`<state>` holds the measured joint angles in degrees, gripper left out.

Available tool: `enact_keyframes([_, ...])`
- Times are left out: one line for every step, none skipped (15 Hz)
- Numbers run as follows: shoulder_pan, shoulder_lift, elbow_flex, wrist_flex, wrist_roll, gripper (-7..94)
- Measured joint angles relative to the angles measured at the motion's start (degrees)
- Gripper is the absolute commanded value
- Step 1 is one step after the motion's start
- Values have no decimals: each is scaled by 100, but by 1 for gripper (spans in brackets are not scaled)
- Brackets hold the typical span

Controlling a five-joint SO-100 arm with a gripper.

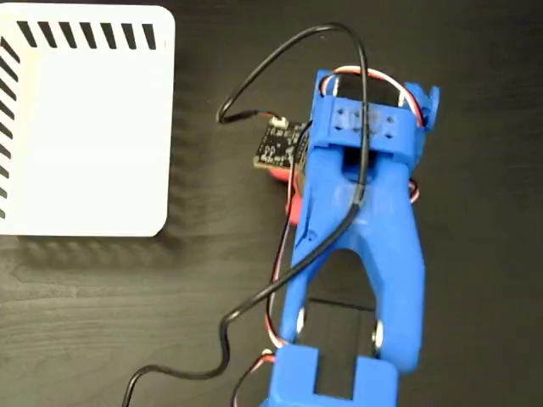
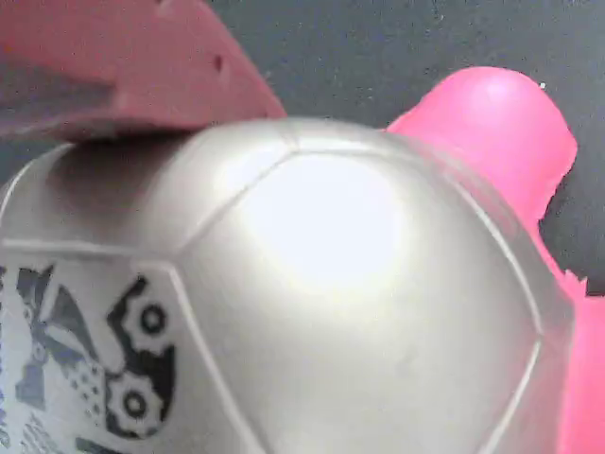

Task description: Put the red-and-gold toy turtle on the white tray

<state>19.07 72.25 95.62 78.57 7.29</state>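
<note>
Turtle (image 2: pixel 312 303), shell and red head filling the wrist view, heading unclear, hidden under blue arm (image 1: pixel 356 220) mid-tabletop. Gripper (image 1: pixel 293 182) opening impossible to tell. White tray (image 1: pixel 85 127) at dark wood-grain tabletop's (image 1: pixel 102 322) upper left corner.

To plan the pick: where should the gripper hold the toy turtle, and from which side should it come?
Probably from above, closing across the domed shell: it is the widest part and fills the wrist view. One red finger already sits at its edge. The soft head gives less hold.
</note>
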Motion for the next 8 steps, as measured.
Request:
enact_keyframes([0,79,-9,246,-35,0])
enact_keyframes([9,220,-141,545,-79,0])
enact_keyframes([53,457,-466,976,-114,0])
enact_keyframes([44,738,-791,1354,-176,0])
enact_keyframes([-9,1046,-1178,1705,-202,0])
enact_keyframes([-97,1310,-1477,1960,-202,0])
enact_keyframes([-220,1503,-1652,2162,-202,0])
enact_keyframes([-369,1626,-1731,2294,-141,0])
